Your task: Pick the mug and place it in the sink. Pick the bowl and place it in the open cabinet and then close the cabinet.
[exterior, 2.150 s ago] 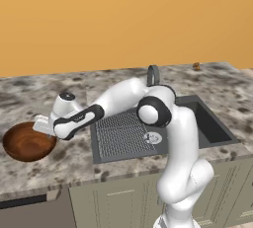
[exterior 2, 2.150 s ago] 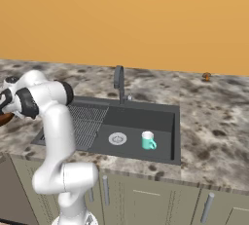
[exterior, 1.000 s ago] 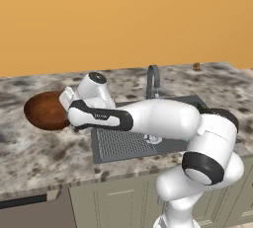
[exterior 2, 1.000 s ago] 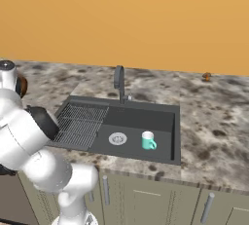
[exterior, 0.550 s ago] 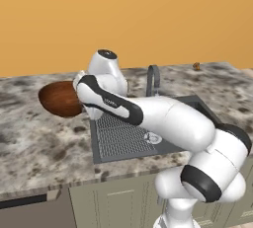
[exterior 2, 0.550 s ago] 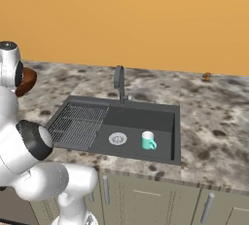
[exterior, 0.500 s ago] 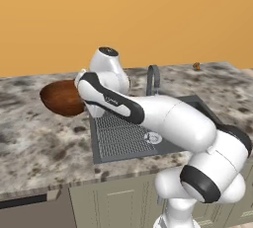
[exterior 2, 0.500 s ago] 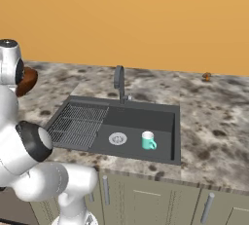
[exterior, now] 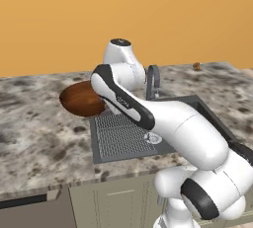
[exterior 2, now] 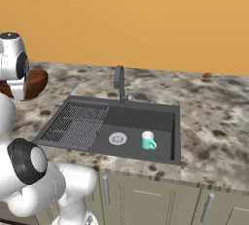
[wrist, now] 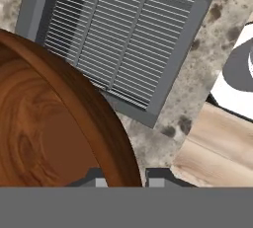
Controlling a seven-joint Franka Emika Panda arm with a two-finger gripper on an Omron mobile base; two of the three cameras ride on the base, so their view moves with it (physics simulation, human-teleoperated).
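Speckled granite counter (exterior: 44, 138) running wide under an orange wall (exterior 2: 146, 19), pale cabinet fronts (exterior 2: 146, 199) below. Set into the counter, the dark grey sink (exterior 2: 141, 119): ribbed grid section (exterior: 121, 135) on the side nearer the arm, round silver drain (exterior 2: 117, 138) in the basin floor, grey arched faucet (exterior 2: 119, 84) at the back rim. Up off the counter, held out over the stone just beside the sink's grid end, the reddish-brown wooden bowl (exterior: 81, 98), tipped so its rim faces partly sideways; close up in the hand view, glossy grain of the bowl's wall (wrist: 44, 133) rising large with the grid and counter far beneath. Clamped on that bowl rim, the gripper (wrist: 127, 181), one dark fingertip either side of the wood, jaws nearly together. Standing upright in the basin beside the drain, handle toward the right, the teal mug (exterior 2: 148, 140). Far back on the counter near the wall, a tiny brown object (exterior 2: 206, 76), too small to name.
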